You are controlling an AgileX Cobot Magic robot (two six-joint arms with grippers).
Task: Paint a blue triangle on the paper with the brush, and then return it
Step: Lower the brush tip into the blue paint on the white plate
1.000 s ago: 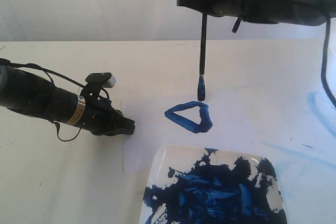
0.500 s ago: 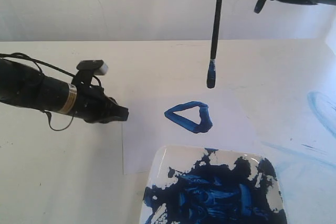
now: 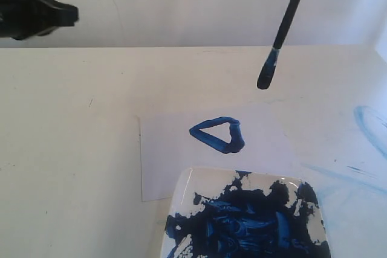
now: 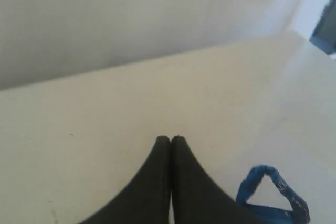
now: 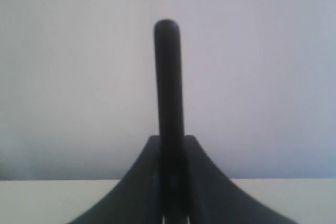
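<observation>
Exterior view: one blue triangle (image 3: 217, 135) lies on the one paper (image 3: 160, 161), mid-table (image 3: 60, 119); one paint-smeared dish (image 3: 181, 194) covers the sheet's near edge; one brush (image 3: 284, 25) hangs tilted above the paper's far right, tip clear; the left gripper (image 3: 74, 14) is raised far left.
Left wrist view: its jaws are pressed together, empty.
Right wrist view: the right gripper (image 5: 171, 141) pinches the brush handle.

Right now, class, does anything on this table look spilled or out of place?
Yes. Pale blue smears stain the bare table right of the paper, where no paint belongs. The triangle sits neatly on the paper, and no paint shows past the rim of the dish.
</observation>
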